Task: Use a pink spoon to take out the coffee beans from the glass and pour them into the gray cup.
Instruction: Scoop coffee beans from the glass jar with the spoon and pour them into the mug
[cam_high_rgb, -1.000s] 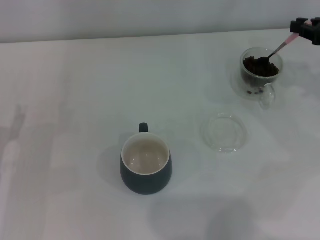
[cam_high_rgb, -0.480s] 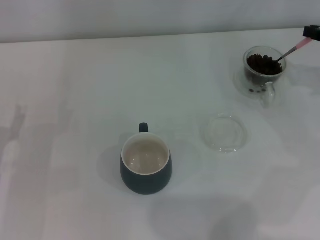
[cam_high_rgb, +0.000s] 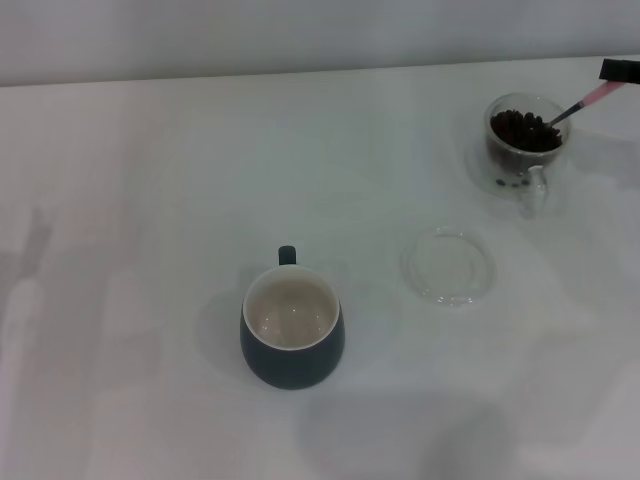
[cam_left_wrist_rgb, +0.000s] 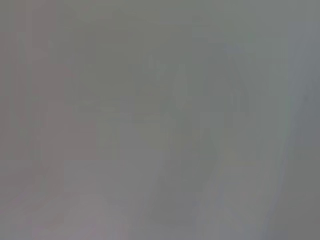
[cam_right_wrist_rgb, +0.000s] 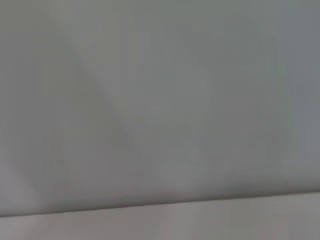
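Note:
The glass (cam_high_rgb: 522, 150) stands at the far right of the table, full of dark coffee beans (cam_high_rgb: 524, 130), its clear handle toward me. The pink spoon (cam_high_rgb: 580, 104) leans from the upper right, its metal bowl dipped into the beans. My right gripper (cam_high_rgb: 622, 70) shows only as a black tip at the right edge, shut on the spoon's pink handle. The gray cup (cam_high_rgb: 292, 330) stands in the near middle, cream inside and empty, handle pointing away. My left gripper is out of view. The left wrist view shows only blank grey surface; the right shows the wall meeting the table's edge.
A flat clear glass saucer (cam_high_rgb: 449, 264) lies on the white table (cam_high_rgb: 150, 200) between the gray cup and the glass. The table's far edge meets a pale wall at the top.
My right gripper has drawn back to the right, nearly out of the frame. The spoon now lies flatter, its neck at the glass's right rim. The glass has shifted slightly.

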